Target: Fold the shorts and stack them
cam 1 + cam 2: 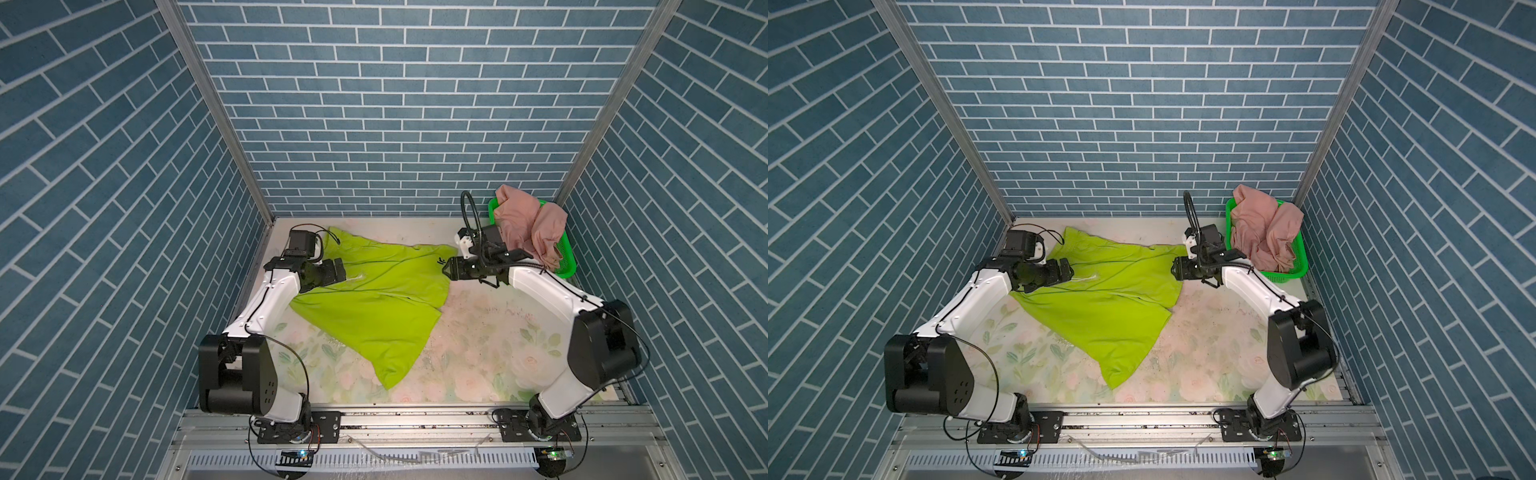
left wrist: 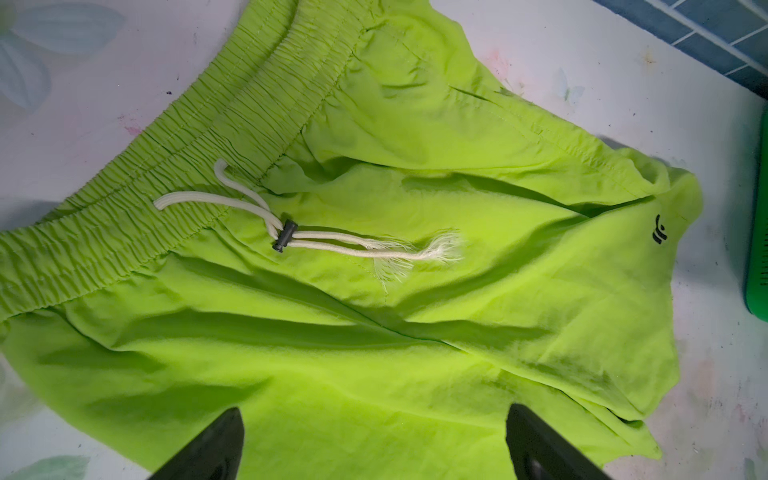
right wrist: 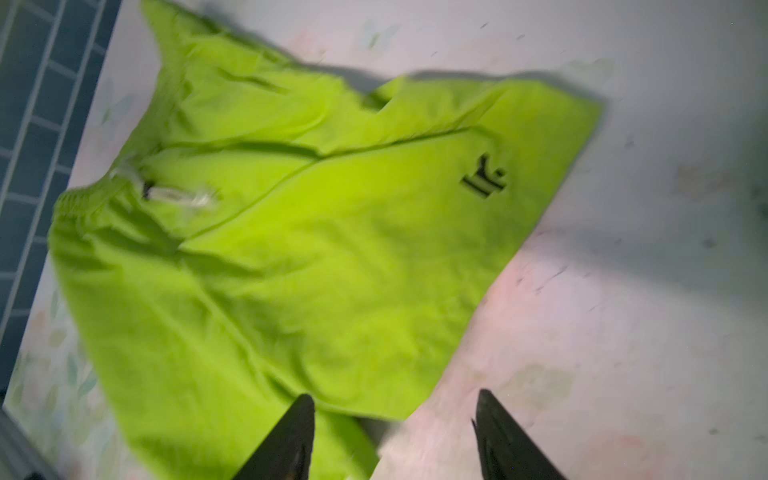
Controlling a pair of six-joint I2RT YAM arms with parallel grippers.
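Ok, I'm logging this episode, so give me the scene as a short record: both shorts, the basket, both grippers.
green shorts: spread unfolded on the table, drawstring showing
pink shorts: bunched in the basket
basket: far right corner of the table
left gripper: fingers apart over the green shorts, holding nothing
right gripper: fingers apart at the green shorts' edge, holding nothing

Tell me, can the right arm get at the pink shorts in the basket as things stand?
Probably yes. The pink shorts are heaped uncovered in the green basket, close beside that arm. The right gripper is open and empty but points toward the lime-green shorts, so it must turn round first.
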